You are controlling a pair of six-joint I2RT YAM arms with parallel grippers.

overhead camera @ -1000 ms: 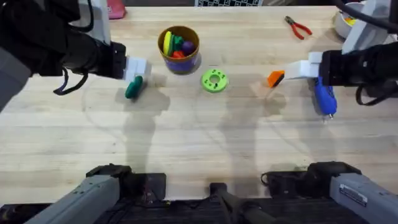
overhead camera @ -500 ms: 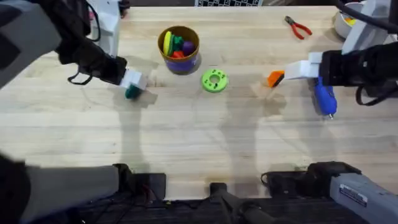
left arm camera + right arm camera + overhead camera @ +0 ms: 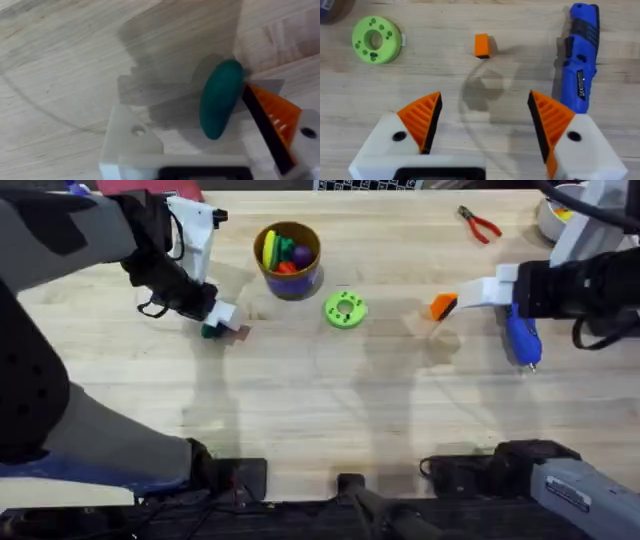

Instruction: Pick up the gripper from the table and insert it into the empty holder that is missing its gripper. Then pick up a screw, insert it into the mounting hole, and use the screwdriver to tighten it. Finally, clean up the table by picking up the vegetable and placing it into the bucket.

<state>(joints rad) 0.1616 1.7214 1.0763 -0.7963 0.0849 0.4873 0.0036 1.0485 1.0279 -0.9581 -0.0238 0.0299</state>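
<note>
The dark green vegetable [image 3: 221,97] lies on the table by my left gripper [image 3: 185,102], open, touching its one orange finger [image 3: 275,115]. The other side is a bare white holder [image 3: 131,147] with its mounting hole [image 3: 137,131]. From overhead this gripper [image 3: 222,318] covers most of the vegetable [image 3: 211,332]. My right gripper [image 3: 485,117] hangs open above the table. A small orange piece [image 3: 481,45], apparently the loose gripper, lies beyond it. Beside it lies the blue screwdriver [image 3: 580,55] [image 3: 521,338]. The purple bucket [image 3: 288,275] holds toys. I cannot make out a screw.
A green disc [image 3: 346,309] sits mid-table, between the bucket and the right arm. Red-handled pliers [image 3: 480,224] lie at the back right. A white bowl [image 3: 553,218] stands at the far right corner. My left arm spans the left side of the overhead view.
My left arm has swung round and its gripper has come down onto the vegetable, now covering most of it. The right arm and the other objects have not moved.
</note>
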